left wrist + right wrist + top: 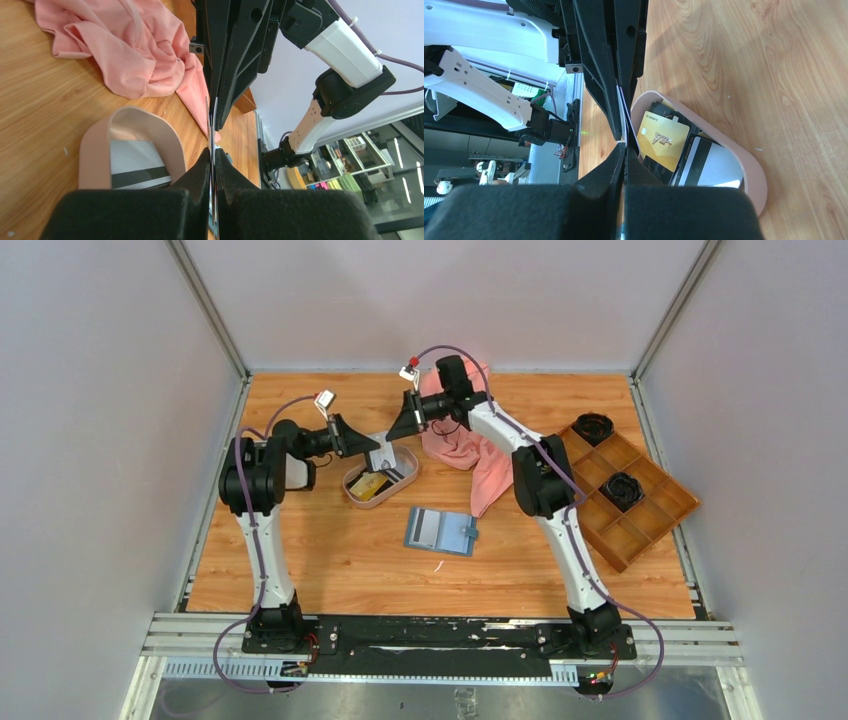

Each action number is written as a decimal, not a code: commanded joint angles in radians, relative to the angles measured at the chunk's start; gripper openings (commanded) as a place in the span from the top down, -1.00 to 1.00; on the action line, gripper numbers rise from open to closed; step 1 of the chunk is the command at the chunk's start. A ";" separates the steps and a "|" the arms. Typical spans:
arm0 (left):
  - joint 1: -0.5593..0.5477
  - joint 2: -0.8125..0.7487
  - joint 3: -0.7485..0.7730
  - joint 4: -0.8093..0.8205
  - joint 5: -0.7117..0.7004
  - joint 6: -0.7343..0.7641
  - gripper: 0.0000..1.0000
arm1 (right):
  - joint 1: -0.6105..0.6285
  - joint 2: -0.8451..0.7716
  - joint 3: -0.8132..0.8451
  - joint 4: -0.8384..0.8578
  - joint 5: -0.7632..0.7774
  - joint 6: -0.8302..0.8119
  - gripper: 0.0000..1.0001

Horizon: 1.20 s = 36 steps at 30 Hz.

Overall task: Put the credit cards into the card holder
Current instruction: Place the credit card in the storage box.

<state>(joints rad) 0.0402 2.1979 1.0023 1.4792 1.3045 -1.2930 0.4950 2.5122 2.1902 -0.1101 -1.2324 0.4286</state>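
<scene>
A pale grey-white credit card (384, 458) hangs edge-on between both grippers, just above the oval beige tray (408, 471). My left gripper (368, 447) is shut on the card from the left, and in the left wrist view (213, 155) the thin card edge (212, 122) runs between its tips. My right gripper (393, 432) pinches the same card from the right, seen in the right wrist view (625, 147). More credit cards lie in the tray: a gold one (663, 140), a grey-white striped one (719, 167) and black ones beneath. The teal-blue card holder (440, 530) lies open in front of the tray.
A pink cloth (470, 455) lies crumpled behind and to the right of the tray, under the right arm. A brown wooden compartment tray (650, 510) with two black round objects stands at the right edge. The enclosure's walls border the tabletop.
</scene>
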 commanded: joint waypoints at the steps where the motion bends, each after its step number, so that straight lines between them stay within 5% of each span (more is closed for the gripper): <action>1: 0.026 0.017 0.011 0.053 -0.025 0.043 0.97 | 0.003 0.051 0.010 0.095 -0.013 0.044 1.00; 16: 0.041 0.126 0.061 -0.066 -0.033 0.026 0.88 | 0.002 0.145 0.026 0.207 -0.013 0.118 1.00; 24: 0.042 0.177 0.084 0.043 0.019 -0.089 0.57 | -0.001 0.157 0.021 0.214 -0.015 0.123 1.00; 36: 0.042 0.200 0.097 0.044 0.033 -0.120 0.38 | -0.031 0.121 -0.012 0.226 -0.041 0.124 1.00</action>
<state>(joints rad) 0.0765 2.3798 1.0809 1.4704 1.3102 -1.3933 0.4896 2.6472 2.2005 0.0891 -1.2392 0.5499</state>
